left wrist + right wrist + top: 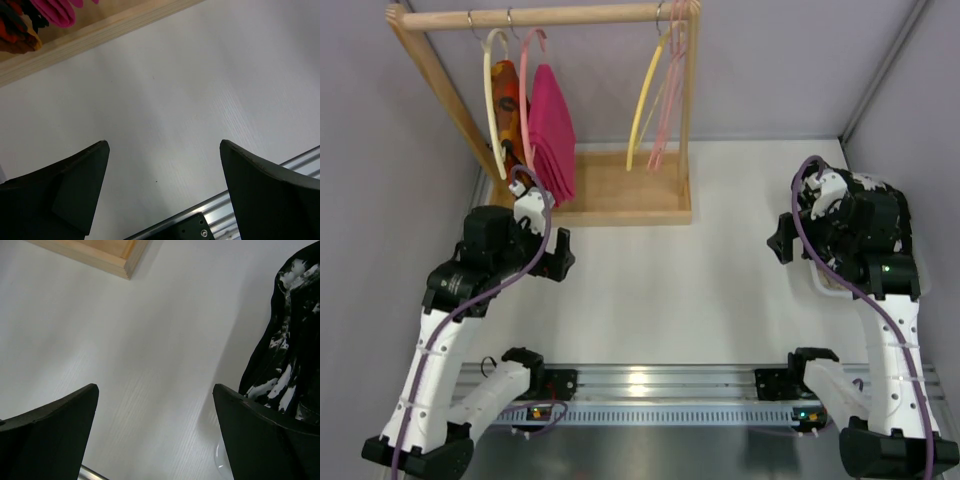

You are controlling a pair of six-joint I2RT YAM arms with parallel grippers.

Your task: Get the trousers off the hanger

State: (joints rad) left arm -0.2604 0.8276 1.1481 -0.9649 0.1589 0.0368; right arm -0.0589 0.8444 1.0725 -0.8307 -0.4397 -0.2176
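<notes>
**While the trousers hang untouched, the left arm moves and the right arm waits, both with jaws apart**

Since no part of the removal looks begun, the layout reads as an early stage. The white table (pixel 720 260) carries a wooden rack (pixel 620 215) at its far left, whose top rail keeps every hanger clear of the base. The left arm (pixel 470 280) leans toward the rack's near left corner, probably because the work lies on that side. The right arm (pixel 870 250) sits folded at the right, well apart from the rack, with a black-and-white speckled cloth (pixel 295 340) just beside its gripper.

The trousers (pixel 552 130), magenta-pink, drape folded over the salmon-pink hanger (pixel 524 90) toward the rail's left end, pulled long by their own weight. An orange-red patterned garment (pixel 505 90) on a cream-white hanger (pixel 487 80) hangs just left of them; a yellow hanger (pixel 642 105) hangs further right.

The left gripper (pixel 162 145) moves near the trousers' lower end, jaws wide apart and empty, facing the table. The right gripper (pixel 155 387) is spread wide too, holding nothing.
</notes>
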